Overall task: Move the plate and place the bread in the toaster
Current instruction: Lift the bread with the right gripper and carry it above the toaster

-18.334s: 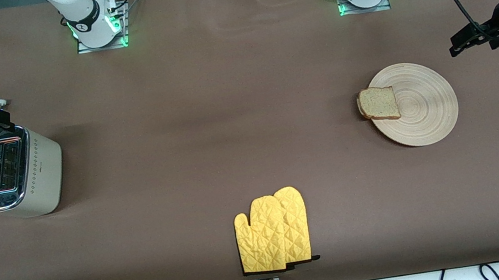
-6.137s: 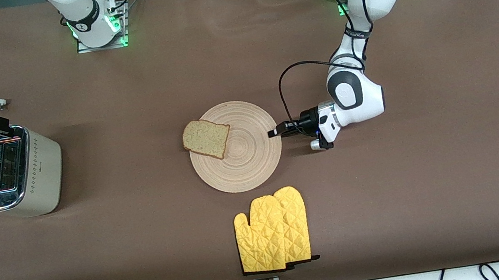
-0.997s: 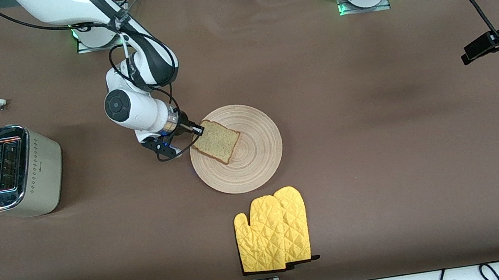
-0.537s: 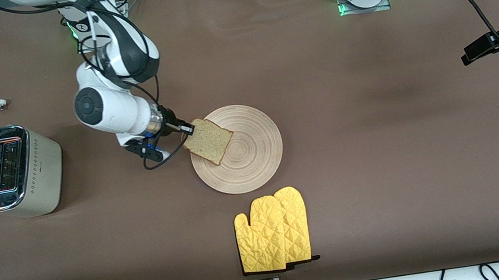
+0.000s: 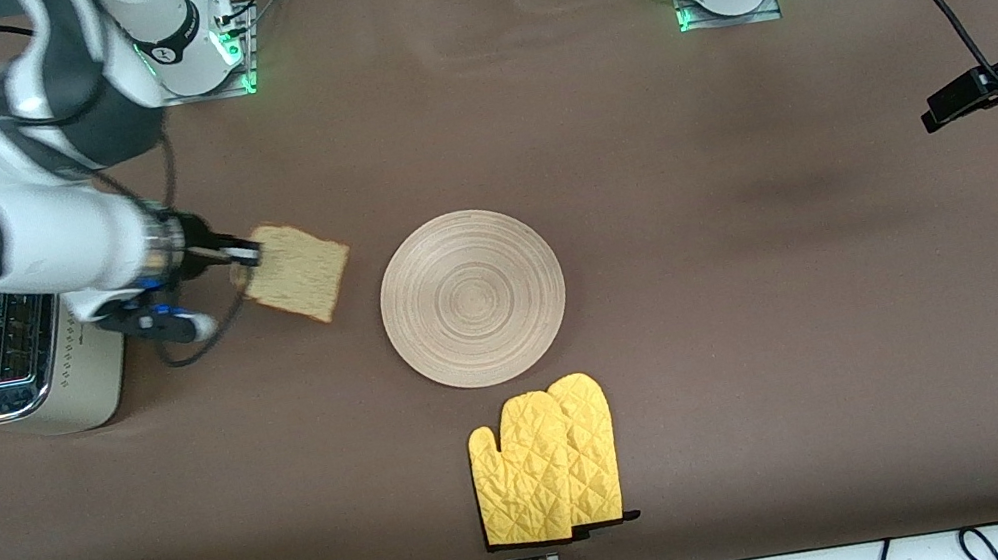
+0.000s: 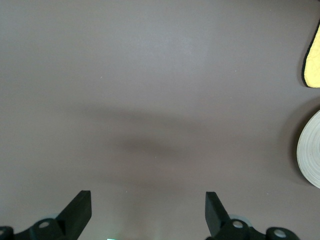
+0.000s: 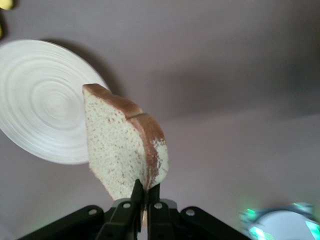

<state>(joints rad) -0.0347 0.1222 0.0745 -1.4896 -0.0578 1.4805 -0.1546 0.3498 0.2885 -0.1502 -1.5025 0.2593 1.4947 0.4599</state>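
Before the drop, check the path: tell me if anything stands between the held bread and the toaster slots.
Nothing visible does. The right gripper holds the bread over bare table beside the toaster, whose slots look empty.

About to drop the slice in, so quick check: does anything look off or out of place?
Nothing is spilled or damaged. The right gripper pinches the bread by one edge only, in the air between the toaster and the empty plate.

Bare counter lies open between the toaster and the plate. The right arm's wrist hangs over the toaster slots. Yellow mitts lie just nearer the front camera than the plate.
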